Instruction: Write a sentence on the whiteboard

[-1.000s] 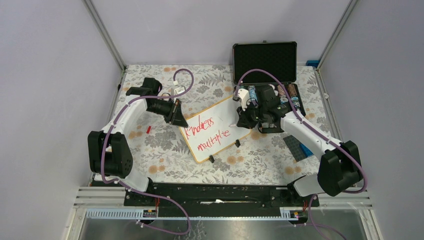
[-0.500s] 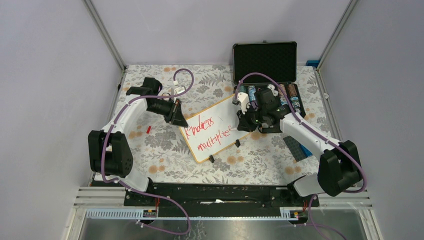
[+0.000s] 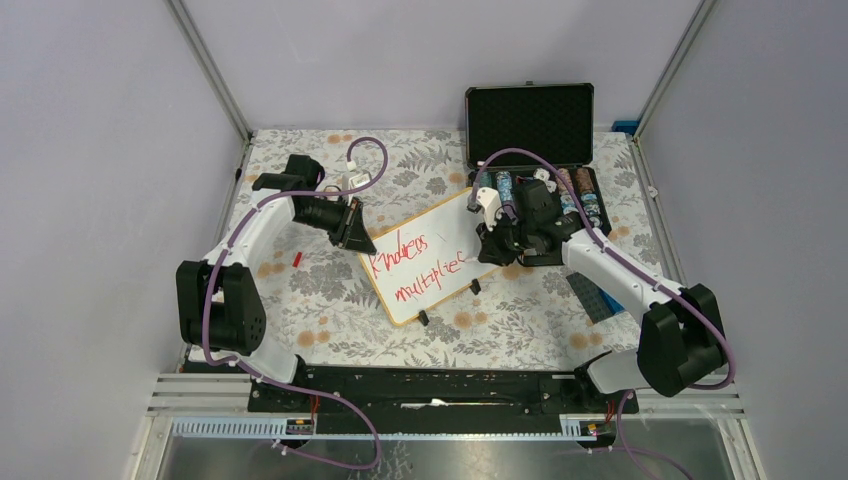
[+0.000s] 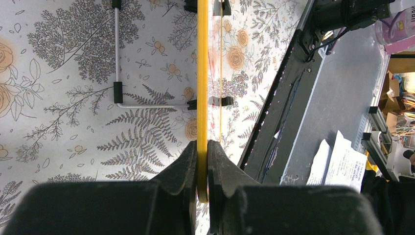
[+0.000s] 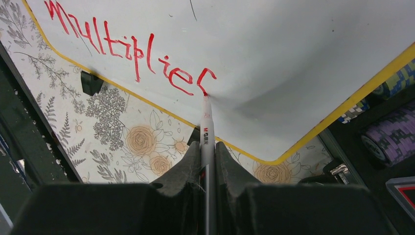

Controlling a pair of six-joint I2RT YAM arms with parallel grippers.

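The arms' bases sit at the near edge of the floral table (image 3: 330, 300). Just beyond them, at the table's middle, the whiteboard (image 3: 445, 232) stands on its small black feet, skewed so that its long side points toward 2 o'clock.

The sentence (image 3: 415, 268) runs across it in two red lines, and the lower one reads "multiplie", with the final "s" still unfinished. At the board's 4 o'clock lies a dark block plate (image 3: 597, 295). At its 9 o'clock, well apart, lies a small red bit (image 3: 297, 258).

The right gripper (image 5: 208, 149) comes in from 3 o'clock, its fingers closed tight on a white marker (image 5: 206, 122). The red tip touches the board at the tail of the last letter, near the yellow rim.

The left gripper (image 4: 202, 147) is at the board's 10 o'clock corner. Its fingers are pinched on the rim, one on each face.

Farther off, at 1 o'clock, an open black case (image 3: 530, 120) holds stacks of chips (image 3: 580, 190).
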